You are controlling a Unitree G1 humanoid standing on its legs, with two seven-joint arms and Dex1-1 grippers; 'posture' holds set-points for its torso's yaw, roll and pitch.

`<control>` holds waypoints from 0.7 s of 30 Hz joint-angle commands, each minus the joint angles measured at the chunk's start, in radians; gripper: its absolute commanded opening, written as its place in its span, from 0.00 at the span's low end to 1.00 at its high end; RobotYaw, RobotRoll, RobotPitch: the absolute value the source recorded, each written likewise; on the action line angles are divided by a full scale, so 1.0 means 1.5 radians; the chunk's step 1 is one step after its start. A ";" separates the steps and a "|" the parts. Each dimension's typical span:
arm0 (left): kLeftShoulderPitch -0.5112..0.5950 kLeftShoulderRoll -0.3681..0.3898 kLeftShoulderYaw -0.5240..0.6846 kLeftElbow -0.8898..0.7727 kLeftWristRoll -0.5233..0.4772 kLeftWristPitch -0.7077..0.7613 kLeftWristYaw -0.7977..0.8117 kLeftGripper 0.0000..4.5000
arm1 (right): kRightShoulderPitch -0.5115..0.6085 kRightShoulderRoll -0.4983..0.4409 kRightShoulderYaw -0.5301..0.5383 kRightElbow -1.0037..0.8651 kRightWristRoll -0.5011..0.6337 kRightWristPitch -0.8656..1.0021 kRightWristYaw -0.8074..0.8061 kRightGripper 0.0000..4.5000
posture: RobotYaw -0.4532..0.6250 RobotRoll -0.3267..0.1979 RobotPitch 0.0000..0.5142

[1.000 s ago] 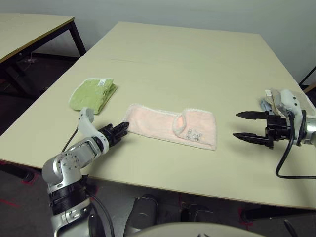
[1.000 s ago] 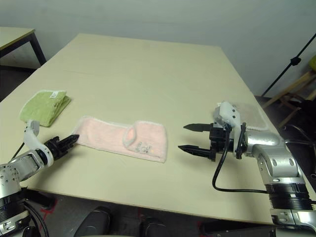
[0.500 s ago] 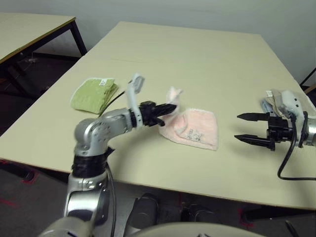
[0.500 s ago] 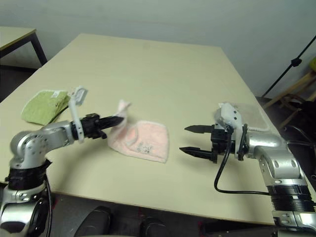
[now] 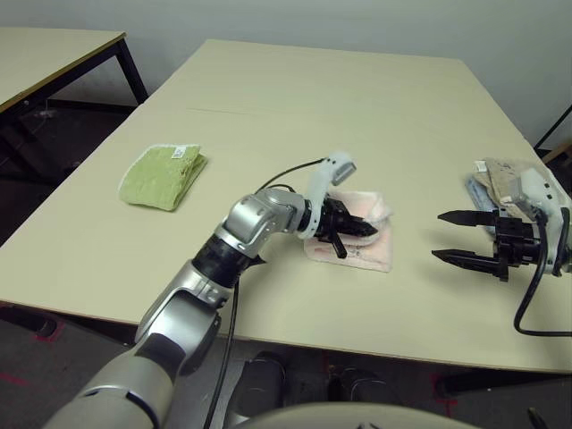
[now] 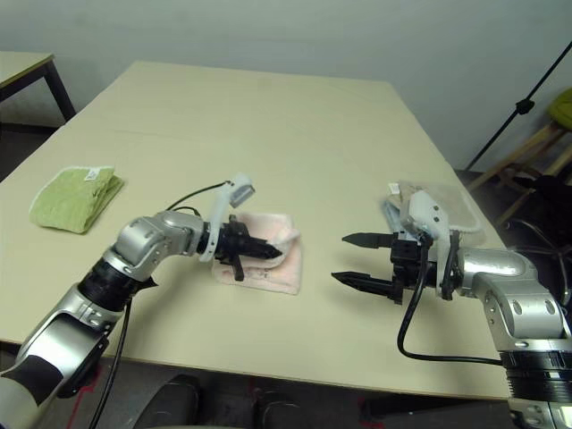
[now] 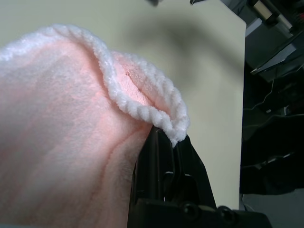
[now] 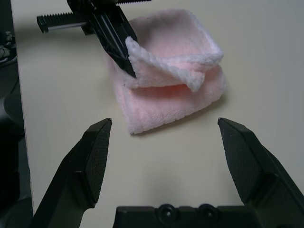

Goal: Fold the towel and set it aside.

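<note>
The pale pink towel [image 5: 380, 255] lies doubled over near the middle of the table [image 5: 340, 98], its corded white edge [image 7: 142, 107] curled on top. My left gripper [image 5: 365, 230] reaches across from the left and is shut on that top edge, just over the towel's right part. Its black fingers [image 7: 164, 166] pinch the cord from below. In the right wrist view the towel [image 8: 171, 90] lies ahead, with the left gripper's fingers [image 8: 114, 42] on its folded corner. My right gripper [image 5: 440, 235] stands open a short way right of the towel, holding nothing.
A folded green towel [image 5: 161, 176] lies at the left of the table. Beige and blue folded cloths [image 5: 496, 179] sit at the right edge behind my right gripper. Another table [image 5: 54, 45] stands off to the left, and a dark stand [image 6: 527, 98] at the right.
My left gripper has carried the towel's left end up and over to the right, laying it on the right half. The right gripper has stayed where it was, open.
</note>
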 commanded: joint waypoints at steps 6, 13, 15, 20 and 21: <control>-0.003 -0.002 0.011 -0.012 0.028 0.007 -0.025 0.40 | -0.006 -0.001 0.000 0.021 -0.005 -0.011 0.000 1.00 | 0.50 0.62 0.11; 0.015 0.031 0.109 -0.141 -0.056 0.101 -0.027 0.95 | -0.018 0.014 0.001 0.029 0.003 -0.006 -0.008 1.00 | 0.50 0.62 0.11; 0.026 0.043 0.147 -0.179 -0.084 0.137 -0.015 0.99 | -0.018 0.022 0.002 0.019 0.010 0.003 -0.014 1.00 | 0.50 0.62 0.12; 0.069 0.090 0.221 -0.222 -0.104 0.102 -0.010 0.99 | -0.060 0.095 0.024 -0.012 0.024 0.071 -0.102 1.00 | 0.51 0.62 0.12; 0.080 0.105 0.229 -0.212 -0.096 0.077 -0.014 0.99 | -0.072 0.118 0.028 -0.021 0.029 0.085 -0.125 1.00 | 0.51 0.62 0.13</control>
